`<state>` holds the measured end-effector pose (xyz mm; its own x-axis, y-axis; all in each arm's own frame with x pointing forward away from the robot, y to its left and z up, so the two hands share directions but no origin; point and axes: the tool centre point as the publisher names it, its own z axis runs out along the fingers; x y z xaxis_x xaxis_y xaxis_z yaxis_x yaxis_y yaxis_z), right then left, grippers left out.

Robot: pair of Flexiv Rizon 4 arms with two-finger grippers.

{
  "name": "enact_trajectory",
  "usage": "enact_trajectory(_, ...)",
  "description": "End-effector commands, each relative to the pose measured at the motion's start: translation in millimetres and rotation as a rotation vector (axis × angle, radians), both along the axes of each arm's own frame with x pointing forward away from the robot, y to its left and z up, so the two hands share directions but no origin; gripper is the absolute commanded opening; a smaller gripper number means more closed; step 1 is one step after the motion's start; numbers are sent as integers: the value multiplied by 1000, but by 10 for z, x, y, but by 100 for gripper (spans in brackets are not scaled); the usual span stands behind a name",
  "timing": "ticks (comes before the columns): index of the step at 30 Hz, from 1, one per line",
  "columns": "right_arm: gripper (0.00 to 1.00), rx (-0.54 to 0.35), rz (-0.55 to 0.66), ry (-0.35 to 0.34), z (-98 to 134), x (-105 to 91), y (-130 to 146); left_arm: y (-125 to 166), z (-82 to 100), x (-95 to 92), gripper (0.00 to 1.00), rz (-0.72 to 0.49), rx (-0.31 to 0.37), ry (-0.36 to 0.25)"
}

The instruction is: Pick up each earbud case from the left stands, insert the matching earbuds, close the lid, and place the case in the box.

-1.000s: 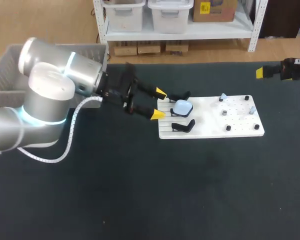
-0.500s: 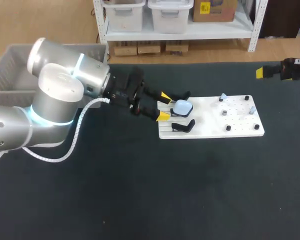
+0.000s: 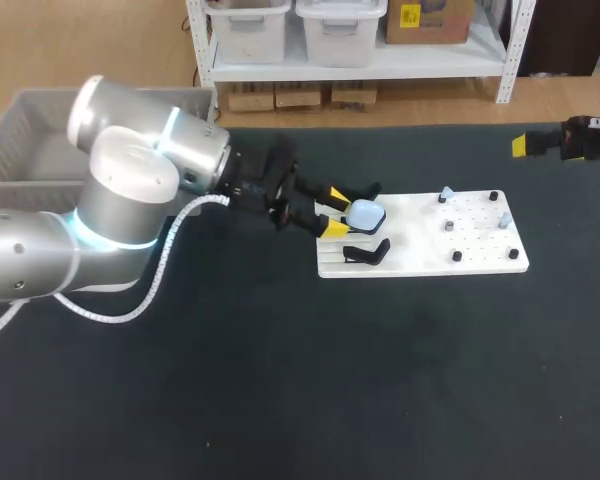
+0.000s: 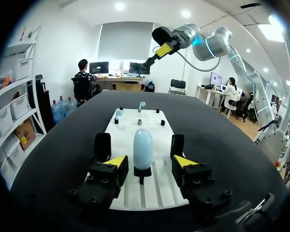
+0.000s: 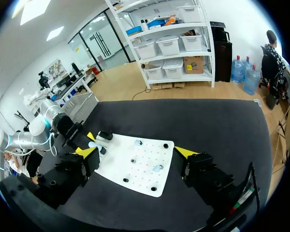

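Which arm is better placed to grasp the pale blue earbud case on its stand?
Left: the case sits between the sides of the open left gripper; the right gripper is far off, past the board.

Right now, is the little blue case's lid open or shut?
Shut. The blue case looks like one smooth egg, no lid raised, upright between the open fingers of the left gripper.

Head camera overhead, wrist cameras low; all share the board (image 3: 415, 240).
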<state>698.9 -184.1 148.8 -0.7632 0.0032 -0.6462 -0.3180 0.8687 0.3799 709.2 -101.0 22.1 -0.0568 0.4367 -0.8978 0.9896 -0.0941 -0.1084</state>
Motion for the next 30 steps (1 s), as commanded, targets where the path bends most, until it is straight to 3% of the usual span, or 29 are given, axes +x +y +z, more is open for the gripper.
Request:
enact_trajectory(1,100,0,1,0,1,-1,-3,-33,-23,47,57,-11,5,5)
enact_trajectory(8,100,0,1,0,1,-1,-3,-68,-31,71,52,-18,12,8)
enact_trajectory(30,100,0,1,0,1,-1,-3,-158,-65,76,55,-37,15,21)
